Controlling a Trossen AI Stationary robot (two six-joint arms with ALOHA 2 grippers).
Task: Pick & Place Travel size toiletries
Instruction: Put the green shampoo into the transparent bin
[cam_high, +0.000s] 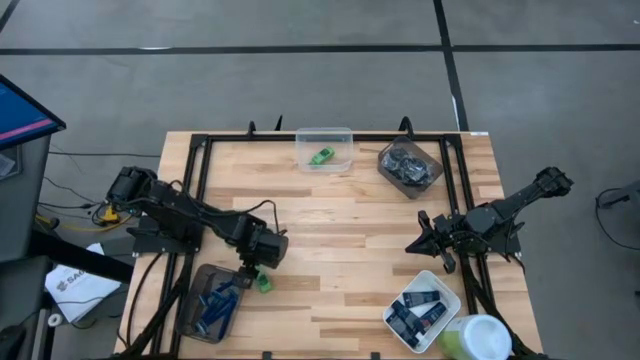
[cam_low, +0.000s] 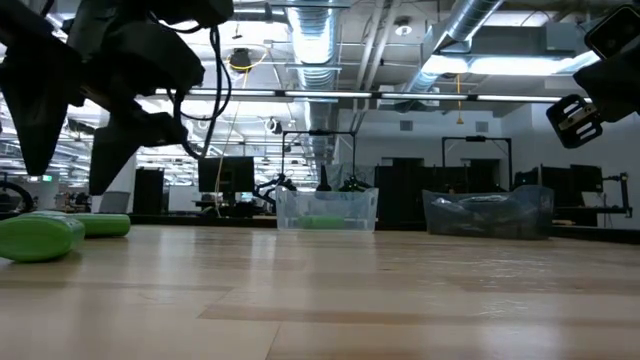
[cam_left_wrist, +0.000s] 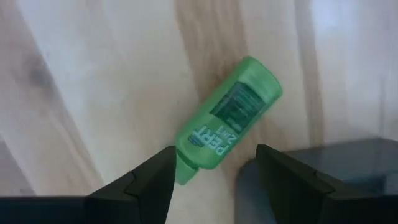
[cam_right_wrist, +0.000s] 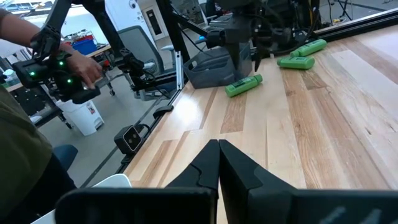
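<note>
A bright green mini bottle (cam_left_wrist: 227, 121) lies on its side on the wood table, next to a grey tub (cam_high: 205, 300) at the near left. My left gripper (cam_left_wrist: 214, 180) hangs open just above it, pointing down, with its fingers on either side of the bottle's narrow end and touching nothing. In the low view its fingertips (cam_low: 30, 170) stand clear above the bottle (cam_low: 40, 237). My right gripper (cam_high: 412, 245) waits shut at the table's right, held level with nothing in it. The right wrist view shows two more green bottles (cam_right_wrist: 297, 61) lying beyond the tub.
The grey tub holds blue razors (cam_high: 218, 305). A clear tub (cam_high: 324, 148) at the far middle holds one green bottle. A dark tub (cam_high: 410, 165) stands at the far right and a white tub (cam_high: 422, 310) with navy tubes at the near right. A person (cam_right_wrist: 37, 56) is beyond the near edge.
</note>
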